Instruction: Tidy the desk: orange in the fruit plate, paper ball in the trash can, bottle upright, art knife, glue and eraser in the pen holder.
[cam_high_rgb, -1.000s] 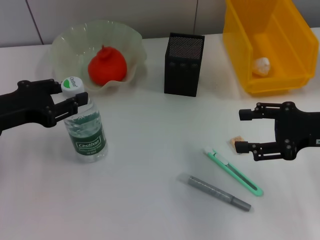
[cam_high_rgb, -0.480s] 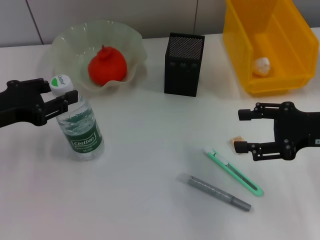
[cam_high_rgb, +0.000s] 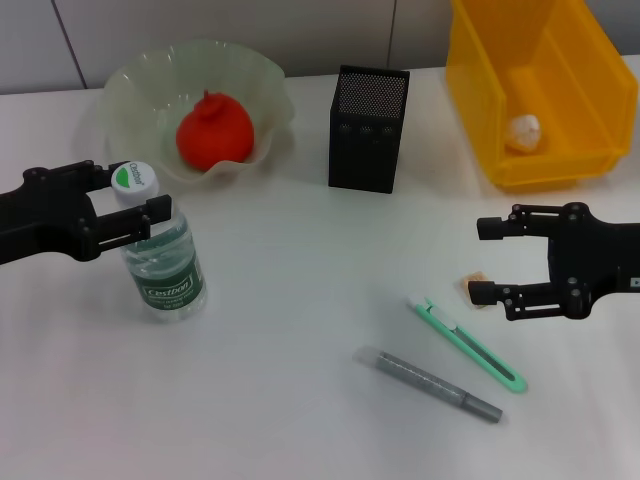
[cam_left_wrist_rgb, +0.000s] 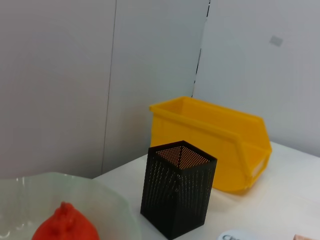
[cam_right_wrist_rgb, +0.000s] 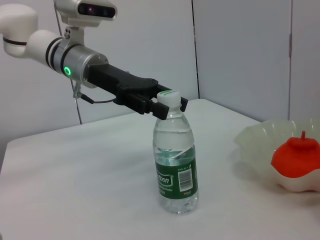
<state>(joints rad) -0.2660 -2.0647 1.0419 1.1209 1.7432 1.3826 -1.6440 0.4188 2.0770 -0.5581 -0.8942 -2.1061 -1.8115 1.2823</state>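
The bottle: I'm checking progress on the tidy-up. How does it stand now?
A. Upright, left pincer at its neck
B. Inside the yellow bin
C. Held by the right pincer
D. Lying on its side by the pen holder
A: the bottle stands upright with the left pincer around its neck.

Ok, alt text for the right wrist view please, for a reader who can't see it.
A clear plastic water bottle with a green label stands upright on the white table, the black left gripper around its cap. A translucent fruit plate holds an orange.
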